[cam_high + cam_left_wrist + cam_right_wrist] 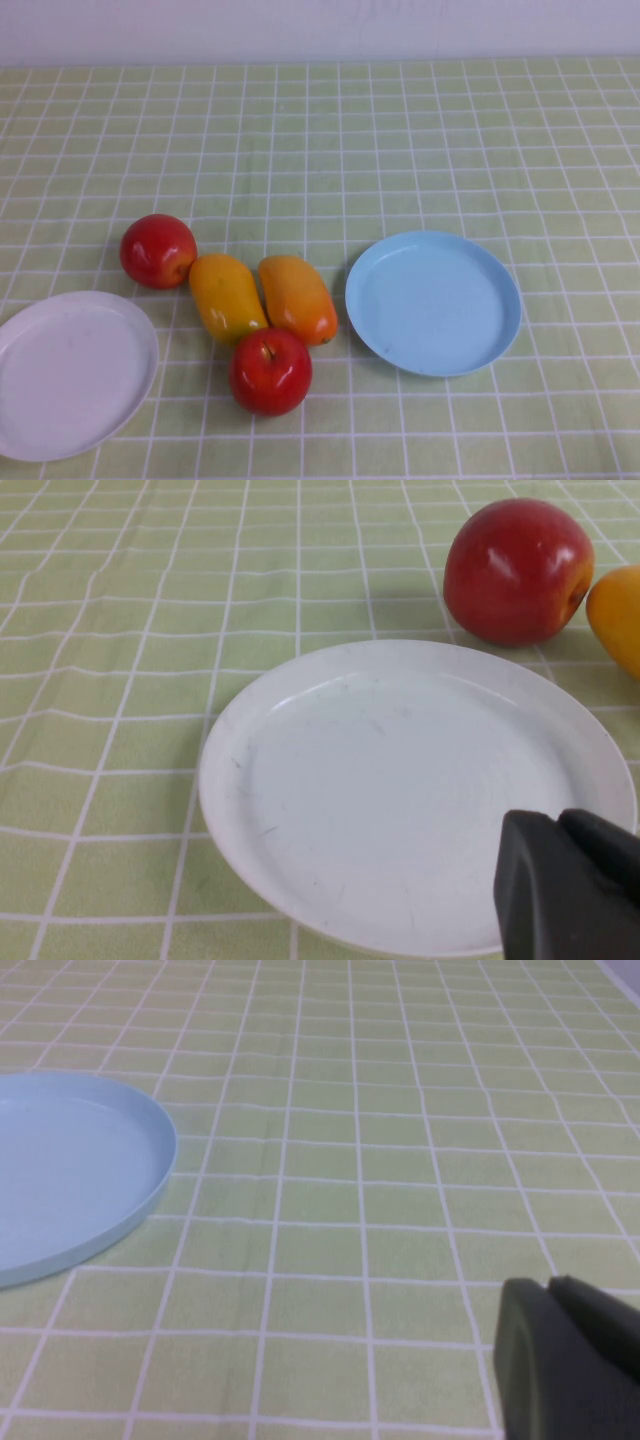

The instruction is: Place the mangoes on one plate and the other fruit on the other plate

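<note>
Two mangoes lie side by side in the middle of the table, the yellower one (226, 297) left of the deeper orange one (298, 298). One red apple (158, 250) sits behind them at the left, and a second apple (270, 371) rests in front, touching both. The white plate (75, 372) lies at the front left and holds nothing. The light blue plate (433, 301), right of the fruit, is also bare. My left gripper (560, 818) hovers shut over the white plate's (400, 790) near rim. My right gripper (550, 1282) is shut above bare cloth, to one side of the blue plate (70, 1180). Neither arm shows in the high view.
A green checked cloth (400, 150) covers the whole table. A white wall (320, 25) runs along the far edge. The far apple (520, 570) and a bit of the yellow mango (620, 615) show beyond the white plate in the left wrist view.
</note>
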Motion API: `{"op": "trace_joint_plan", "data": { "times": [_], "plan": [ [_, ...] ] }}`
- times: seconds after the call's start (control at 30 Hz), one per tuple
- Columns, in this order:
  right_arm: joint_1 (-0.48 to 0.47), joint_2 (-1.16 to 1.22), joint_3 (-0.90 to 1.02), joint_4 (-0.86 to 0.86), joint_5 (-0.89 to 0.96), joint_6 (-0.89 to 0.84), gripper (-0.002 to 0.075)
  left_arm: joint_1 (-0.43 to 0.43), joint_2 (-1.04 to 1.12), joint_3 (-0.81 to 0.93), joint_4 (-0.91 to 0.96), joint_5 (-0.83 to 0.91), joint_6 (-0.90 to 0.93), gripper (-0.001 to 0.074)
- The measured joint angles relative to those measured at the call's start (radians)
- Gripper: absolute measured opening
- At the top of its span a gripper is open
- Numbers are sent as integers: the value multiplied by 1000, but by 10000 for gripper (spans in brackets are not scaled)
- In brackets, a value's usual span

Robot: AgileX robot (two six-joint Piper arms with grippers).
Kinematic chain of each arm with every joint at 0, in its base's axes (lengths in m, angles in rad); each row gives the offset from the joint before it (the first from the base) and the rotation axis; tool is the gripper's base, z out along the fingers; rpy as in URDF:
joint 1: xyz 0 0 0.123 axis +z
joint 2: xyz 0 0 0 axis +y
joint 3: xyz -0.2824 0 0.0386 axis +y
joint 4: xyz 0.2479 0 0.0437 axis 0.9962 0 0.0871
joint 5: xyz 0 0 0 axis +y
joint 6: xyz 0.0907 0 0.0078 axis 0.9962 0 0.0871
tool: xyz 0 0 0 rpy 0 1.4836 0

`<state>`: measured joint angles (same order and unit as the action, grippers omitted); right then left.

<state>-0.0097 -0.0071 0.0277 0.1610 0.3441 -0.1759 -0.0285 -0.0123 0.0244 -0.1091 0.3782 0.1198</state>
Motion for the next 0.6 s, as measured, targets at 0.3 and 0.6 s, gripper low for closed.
{"op": "trace_joint_plan", "data": {
  "times": [0.3,0.6],
  "plan": [
    [0,0,0,0,0,0,-16,0,0,0,0,-2,0,-2],
    [0,0,0,0,0,0,-16,0,0,0,-174,-103,0,-2]
  ]
}}
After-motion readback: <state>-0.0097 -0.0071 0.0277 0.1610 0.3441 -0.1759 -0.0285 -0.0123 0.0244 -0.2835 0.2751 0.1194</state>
